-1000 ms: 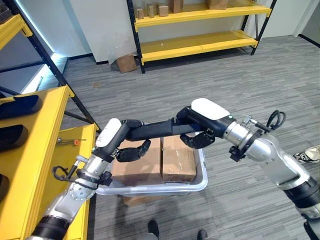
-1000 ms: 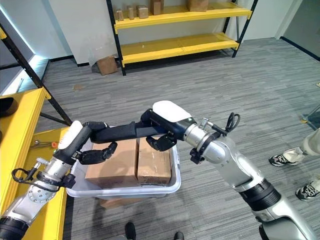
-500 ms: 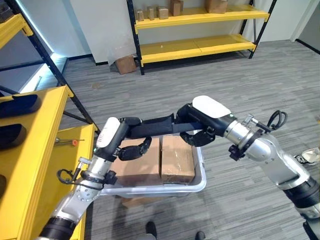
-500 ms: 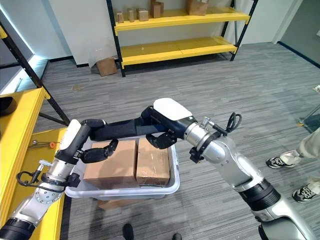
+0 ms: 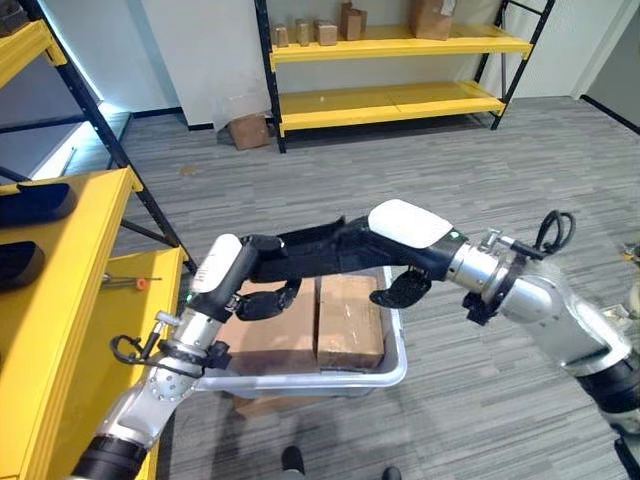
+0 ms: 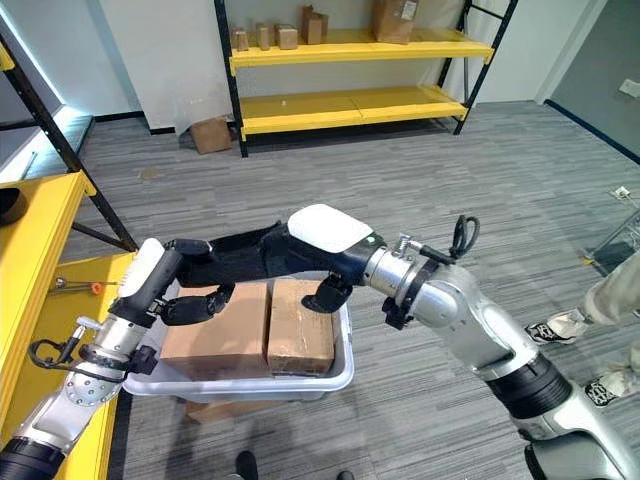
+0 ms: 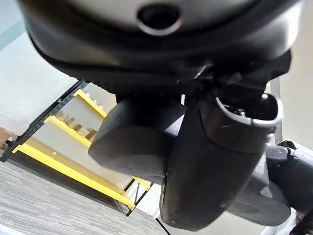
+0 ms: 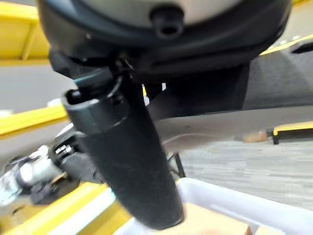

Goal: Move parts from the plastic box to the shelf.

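Note:
A long black part (image 5: 315, 250) hangs level above the grey plastic box (image 5: 396, 345), held at its left end. My left hand (image 5: 235, 275) is curled under its left end, and the part's rounded end (image 7: 132, 142) shows past the thumb in the left wrist view. My right hand (image 5: 405, 228) is letting go of the right end, with its thumb (image 8: 127, 156) sticking out below. The box holds two brown cartons (image 5: 350, 320). The yellow shelf (image 5: 75, 290) stands at the left with two black parts (image 5: 35, 200) lying on it.
An orange-handled tool (image 5: 128, 283) lies on the near shelf's lower board. A far yellow rack (image 5: 390, 95) carries small cartons, and a carton (image 5: 250, 128) sits on the floor beside it. A person's shoes (image 5: 292, 460) show below the box, and a person's leg (image 6: 612, 298) stands at the right.
Both hands have stayed nearly in place, with the black part still over the box. The right thumb has swung out below the part. The camera has shifted a little.

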Tool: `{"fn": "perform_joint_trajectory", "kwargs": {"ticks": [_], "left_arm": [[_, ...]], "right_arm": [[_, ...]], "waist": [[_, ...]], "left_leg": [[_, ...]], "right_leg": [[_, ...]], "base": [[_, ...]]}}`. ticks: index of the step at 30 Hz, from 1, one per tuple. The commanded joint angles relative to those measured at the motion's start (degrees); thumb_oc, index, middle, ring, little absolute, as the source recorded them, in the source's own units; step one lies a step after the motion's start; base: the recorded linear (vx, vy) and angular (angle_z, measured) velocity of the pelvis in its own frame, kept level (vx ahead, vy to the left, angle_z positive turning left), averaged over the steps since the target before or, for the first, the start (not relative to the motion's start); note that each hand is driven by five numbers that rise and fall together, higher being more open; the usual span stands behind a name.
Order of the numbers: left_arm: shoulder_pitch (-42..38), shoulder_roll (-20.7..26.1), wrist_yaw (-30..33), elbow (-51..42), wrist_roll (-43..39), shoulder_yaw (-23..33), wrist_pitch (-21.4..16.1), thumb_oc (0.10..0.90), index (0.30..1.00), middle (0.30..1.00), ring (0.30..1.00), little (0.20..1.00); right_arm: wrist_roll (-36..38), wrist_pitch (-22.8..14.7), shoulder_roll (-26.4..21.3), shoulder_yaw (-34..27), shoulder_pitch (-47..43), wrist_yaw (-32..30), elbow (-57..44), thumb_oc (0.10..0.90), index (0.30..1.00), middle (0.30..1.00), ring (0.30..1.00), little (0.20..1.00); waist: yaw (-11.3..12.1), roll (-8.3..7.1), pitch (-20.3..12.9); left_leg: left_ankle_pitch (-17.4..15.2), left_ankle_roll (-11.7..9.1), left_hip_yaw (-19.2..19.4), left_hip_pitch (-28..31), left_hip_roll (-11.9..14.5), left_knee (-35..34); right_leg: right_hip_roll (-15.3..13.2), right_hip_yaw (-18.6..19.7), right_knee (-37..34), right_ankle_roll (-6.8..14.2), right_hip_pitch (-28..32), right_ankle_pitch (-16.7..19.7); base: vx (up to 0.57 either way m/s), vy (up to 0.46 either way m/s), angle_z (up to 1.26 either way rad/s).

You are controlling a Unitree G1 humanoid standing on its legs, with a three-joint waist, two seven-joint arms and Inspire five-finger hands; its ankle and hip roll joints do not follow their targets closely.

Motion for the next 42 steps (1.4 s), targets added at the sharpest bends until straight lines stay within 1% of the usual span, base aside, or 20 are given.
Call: {"fn": "perform_joint_trajectory", "kwargs": {"ticks": [1,3,6,9,11,12,13,14,15,16,18,19,21,24,30,34,35,36,38,42], "left_arm": [[-11.0,0.1,2.5,-3.6,-6.1,-0.7,-6.8,0.4,0.3,0.3,0.3,0.3],[-11.1,0.6,1.9,-3.5,-6.3,-0.9,-6.7,0.4,0.3,0.3,0.3,0.3],[-11.2,0.9,1.3,-3.4,-6.7,-1.1,-6.4,0.4,0.3,0.3,0.3,0.3],[-10.8,1.0,0.3,-3.8,-7.2,-0.8,-5.6,0.4,0.3,0.3,0.3,0.3],[-10.4,1.1,0.3,-4.0,-7.1,-0.7,-5.3,0.4,0.3,0.3,0.3,0.3],[-10.4,1.1,0.4,-4.0,-7.1,-0.7,-5.3,0.4,0.3,0.3,0.3,0.3],[-10.2,1.1,0.5,-4.2,-7.2,-0.8,-5.0,0.4,0.3,0.3,0.3,0.3],[-9.8,0.7,0.8,-4.3,-6.8,-1.0,-4.8,0.4,0.3,0.3,0.3,0.3],[-9.8,0.5,1.2,-4.7,-6.9,-1.4,-4.1,0.4,0.3,0.3,0.3,0.3],[-9.8,0.5,1.3,-4.7,-6.8,-1.5,-4.1,0.4,0.3,0.3,0.3,0.3],[-9.7,0.2,1.8,-5.1,-6.6,-1.7,-3.9,0.4,0.3,0.3,0.3,0.3],[-9.7,0.1,1.9,-5.1,-6.6,-1.7,-3.8,0.4,0.3,0.3,0.3,0.3],[-9.5,0.1,1.6,-5.9,-7.1,-1.6,-3.3,0.4,0.3,0.3,0.3,0.3],[-9.3,-0.1,1.5,-6.3,-7.1,-1.3,-3.0,0.4,0.3,0.3,0.3,0.3],[-8.1,0.3,2.7,-6.2,-5.5,0.1,-3.2,0.4,0.3,0.3,0.3,0.3],[-8.0,0.3,2.8,-6.2,-5.3,0.2,-3.3,0.4,0.3,0.3,0.3,0.3],[-4.8,0.6,5.8,-7.3,-2.9,3.2,-3.8,0.4,0.3,0.3,0.3,0.3],[-3.6,0.6,6.6,-7.7,-2.4,4.2,-4.0,0.4,0.3,0.3,0.3,0.3],[-1.5,0.5,8.4,-8.6,-0.6,6.1,-4.8,0.4,0.3,0.3,0.3,0.3],[3.8,-0.1,10.4,-11.7,1.2,10.3,-5.4,0.4,0.3,0.3,0.3,0.3]], "right_arm": [[8.0,-2.5,2.9,2.5,-5.5,-1.6,-6.6,0.9,1.0,1.0,1.0,1.0],[7.5,-0.6,2.4,1.5,-5.2,-3.8,-6.1,0.9,1.0,1.0,1.0,1.0],[6.9,0.4,2.6,-0.2,-4.5,-5.3,-5.1,0.9,1.0,1.0,1.0,1.0],[5.1,1.9,3.3,-3.6,-3.1,-9.3,-4.1,0.9,1.0,1.0,1.0,1.0],[3.2,1.9,3.8,-5.7,-1.9,-13.3,-4.2,0.9,1.0,1.0,1.0,1.0],[3.1,1.9,3.8,-5.7,-1.8,-13.4,-4.2,0.9,1.0,1.0,1.0,1.0],[2.7,2.5,4.3,-7.0,-1.1,-17.0,-4.4,0.9,1.0,1.0,1.0,1.0],[1.5,4.5,5.6,-8.9,0.0,-22.1,-4.6,0.9,1.0,1.0,1.0,1.0],[-0.7,5.0,7.6,-11.1,1.1,-27.6,-3.9,0.9,1.0,1.0,1.0,1.0],[-0.9,5.2,7.9,-11.4,1.4,-28.5,-3.7,0.9,1.0,1.0,1.0,1.0],[-3.5,6.0,9.6,-13.3,2.5,-33.4,-2.9,0.9,1.0,1.0,1.0,1.0],[-3.7,5.9,9.7,-13.4,2.6,-33.8,-2.8,0.9,1.0,1.0,1.0,1.0],[-4.7,8.3,11.2,-14.9,2.9,-38.6,-1.9,0.9,1.0,1.0,1.0,1.0],[-4.5,10.2,12.0,-15.5,3.4,-40.5,-1.8,0.9,1.0,1.0,1.0,1.0],[2.4,12.7,13.5,-18.0,8.7,-43.8,0.2,0.9,1.0,1.0,1.0,1.0],[2.5,12.7,13.7,-18.2,9.2,-43.9,0.4,0.9,1.0,1.0,1.0,1.0],[14.6,11.2,18.4,-20.7,17.4,-47.7,4.8,0.9,1.0,1.0,1.0,1.0],[17.9,10.2,20.2,-21.0,19.6,-48.7,6.0,0.9,1.0,1.0,1.0,1.0],[19.0,8.3,23.3,-21.6,23.2,-49.6,7.9,0.9,1.0,1.0,1.0,1.0],[21.0,9.6,27.2,-21.4,28.3,-45.1,10.8,0.9,1.0,1.0,1.0,1.0]], "waist": [[0.8,-1.19,-4.7],[0.5,-1.2,-4.9],[0.2,-1.1,-4.9],[-0.3,-0.76,-4.7],[-0.6,-0.5,-4.7],[-0.5,-0.53,-4.7],[-0.7,-0.31,-4.7],[-1.1,0.05,-4.6],[-1.3,0.44,-4.5],[-1.3,0.49,-4.5],[-1.5,0.94,-4.4],[-1.5,0.97,-4.4],[-1.4,1.56,-4.3],[-1.4,1.83,-4.2],[-1.8,2.25,-4.2],[-1.8,2.26,-4.1],[-1.7,2.71,-4.0],[-1.7,2.84,-4.0],[-1.5,3.18,-3.9],[-0.7,3.86,-3.6]], "left_leg": [[-5.5,-2.7,-5.0,2.9,3.2,-0.3],[-5.5,-2.6,-4.9,3.0,3.2,-0.4],[-5.5,-2.7,-4.9,3.0,3.2,-0.4],[-5.6,-2.7,-4.6,3.1,3.3,-0.3],[-5.7,-2.7,-4.4,3.2,3.3,-0.2],[-5.7,-2.7,-4.3,3.2,3.3,-0.2],[-5.7,-2.7,-4.2,3.2,3.4,-0.2],[-5.8,-2.7,-4.0,3.2,3.4,-0.1],[-5.9,-2.7,-3.8,3.1,3.3,0.0],[-5.9,-2.7,-3.7,3.1,3.3,0.0],[-6.0,-2.7,-3.6,3.0,3.3,0.1],[-6.0,-2.7,-3.6,3.0,3.2,0.1],[-6.1,-2.7,-3.5,2.8,3.0,0.2],[-6.1,-2.7,-3.5,2.8,3.0,0.1],[-6.2,-2.7,-3.4,2.6,2.7,0.2],[-6.2,-2.6,-3.4,2.7,2.6,0.2],[-6.1,-2.2,-3.8,2.6,2.2,0.5],[-6.2,-2.1,-4.0,2.5,2.1,0.6],[-6.2,-2.0,-4.7,2.3,1.8,0.7],[-6.2,-2.2,-6.3,1.7,1.3,1.0]], "right_leg": [[0.5,-3.4,5.7,-2.0,-2.1,-5.7],[0.6,-3.2,5.8,-2.0,-2.1,-5.6],[0.6,-2.9,5.8,-1.9,-2.2,-5.6],[0.6,-2.6,6.0,-1.9,-2.3,-5.6],[0.6,-2.3,6.1,-1.8,-2.3,-5.6],[0.6,-2.3,6.1,-1.8,-2.3,-5.6],[0.6,-2.1,6.1,-1.7,-2.4,-5.6],[0.6,-1.9,6.2,-1.8,-2.5,-5.7],[0.6,-1.6,6.3,-1.7,-2.6,-5.7],[0.6,-1.6,6.3,-1.7,-2.6,-5.7],[0.5,-1.4,6.4,-1.7,-2.7,-5.8],[0.4,-1.4,6.4,-1.7,-2.8,-5.8],[0.3,-1.4,6.5,-1.7,-2.9,-5.9],[0.1,-1.4,6.5,-1.7,-2.9,-5.9],[-0.2,-1.5,6.6,-1.6,-3.1,-6.0],[-0.2,-1.5,6.6,-1.6,-3.0,-6.0],[-0.2,-1.8,6.8,-1.9,-3.3,-5.8],[-0.2,-1.9,6.8,-1.9,-3.3,-5.9],[-0.2,-2.2,7.0,-2.0,-3.5,-6.1],[0.1,-3.1,7.4,-2.4,-3.5,-7.1]], "base": [[0.0,0.0,0.0],[0.0,0.0,0.0],[0.0,-0.006,-0.02],[0.0,0.0,0.0],[0.0,0.0,0.0],[0.0,0.0,0.0],[0.0,0.0,0.0],[0.0,0.044,-0.07],[0.0,0.041,-0.09],[0.0,0.037,-0.09],[-0.01,0.031,-0.1],[-0.01,0.035,-0.07],[-0.01,0.04,-0.04],[0.0,0.011,-0.02],[0.0,0.0,0.0],[-0.01,-0.018,0.0],[-0.06,-0.1,-0.02],[-0.08,-0.126,-0.01],[-0.03,-0.084,0.04],[-0.06,-0.107,0.15]]}}
